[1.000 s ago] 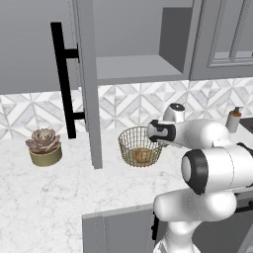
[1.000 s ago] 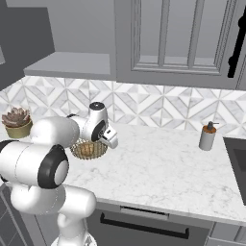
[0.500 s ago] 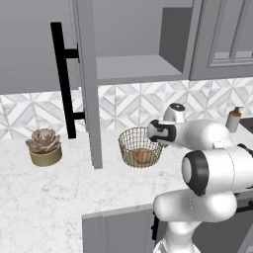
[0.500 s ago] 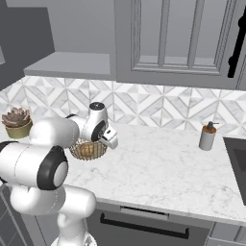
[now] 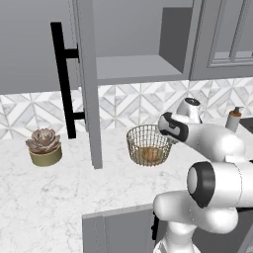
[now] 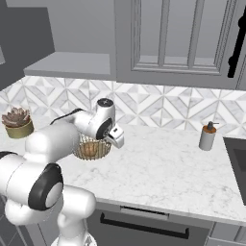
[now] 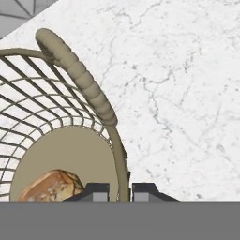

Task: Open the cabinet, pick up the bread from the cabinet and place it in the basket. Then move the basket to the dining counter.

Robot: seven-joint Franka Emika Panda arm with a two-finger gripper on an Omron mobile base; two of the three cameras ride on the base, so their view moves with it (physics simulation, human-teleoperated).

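hand view: gripper [image 7: 120,192] pinching basket [image 7: 89,89] rim, bread [image 7: 49,186] inside | left base: cabinet [image 5: 84,74] open

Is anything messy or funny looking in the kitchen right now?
Nothing is spilled or broken. The cabinet door hangs wide open over the counter. The bread lies in the basket, which stands upright, and the tool is shut on its rim.

Open cabinet door [image 5: 89,84] juts left of basket [image 5: 147,145].
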